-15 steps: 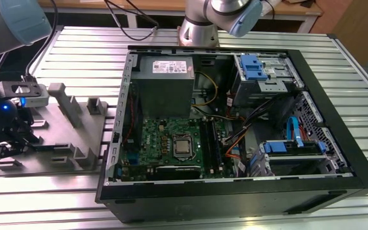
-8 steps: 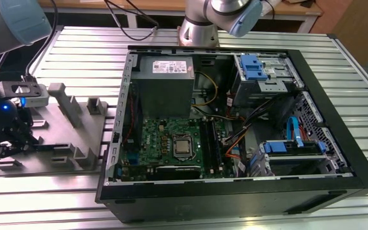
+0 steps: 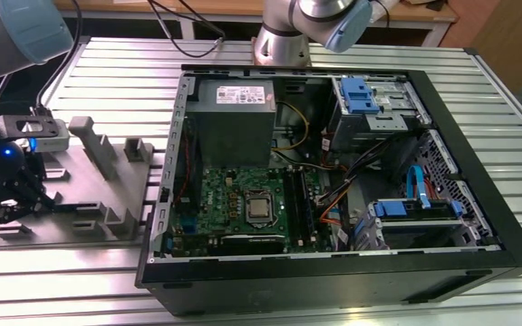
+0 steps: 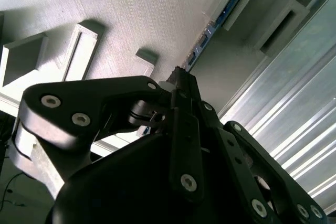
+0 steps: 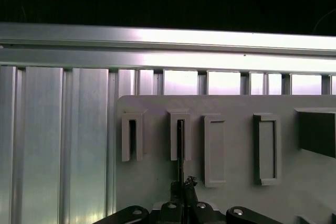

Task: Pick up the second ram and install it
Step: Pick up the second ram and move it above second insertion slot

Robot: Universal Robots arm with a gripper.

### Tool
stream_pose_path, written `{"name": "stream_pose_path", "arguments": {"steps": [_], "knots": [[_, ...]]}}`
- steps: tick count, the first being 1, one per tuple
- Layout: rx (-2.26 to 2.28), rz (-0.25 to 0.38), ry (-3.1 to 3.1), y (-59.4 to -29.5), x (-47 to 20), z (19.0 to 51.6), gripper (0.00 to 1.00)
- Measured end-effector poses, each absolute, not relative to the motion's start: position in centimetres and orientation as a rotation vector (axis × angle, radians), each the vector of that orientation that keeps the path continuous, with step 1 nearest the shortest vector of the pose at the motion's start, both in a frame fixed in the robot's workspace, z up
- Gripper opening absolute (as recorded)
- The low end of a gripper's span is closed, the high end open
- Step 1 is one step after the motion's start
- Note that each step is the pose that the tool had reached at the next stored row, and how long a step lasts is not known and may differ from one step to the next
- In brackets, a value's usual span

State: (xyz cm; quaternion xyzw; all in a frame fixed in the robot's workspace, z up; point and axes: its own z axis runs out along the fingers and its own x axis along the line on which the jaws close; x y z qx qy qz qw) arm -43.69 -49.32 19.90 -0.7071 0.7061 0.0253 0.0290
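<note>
Found jaws clamped on the end of the ram (image 4: 229, 4), stood on edge in a slot near the tray's (image 3: 89, 183) corner so its flat faces meet the grip.

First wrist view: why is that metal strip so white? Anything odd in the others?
First wrist view: light glares off the aluminium rail, washing it out; exterior view: the computer case is shadowed inside, the slatted table bright; second wrist view: soft shadows sit in the grey tray's pockets.
</note>
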Motion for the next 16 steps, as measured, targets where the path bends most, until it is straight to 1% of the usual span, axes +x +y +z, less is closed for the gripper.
{"name": "stream_pose_path", "arguments": {"steps": [4, 5, 16], "knots": [[-2.181, 0.078, 2.178, -49.32, -43.70, 19.90, 0.10], [-2.181, 0.078, 2.178, -49.32, -43.69, 19.90, 0.08], [-2.175, 0.079, 2.183, -49.33, -43.69, 19.90, 0.08]]}}
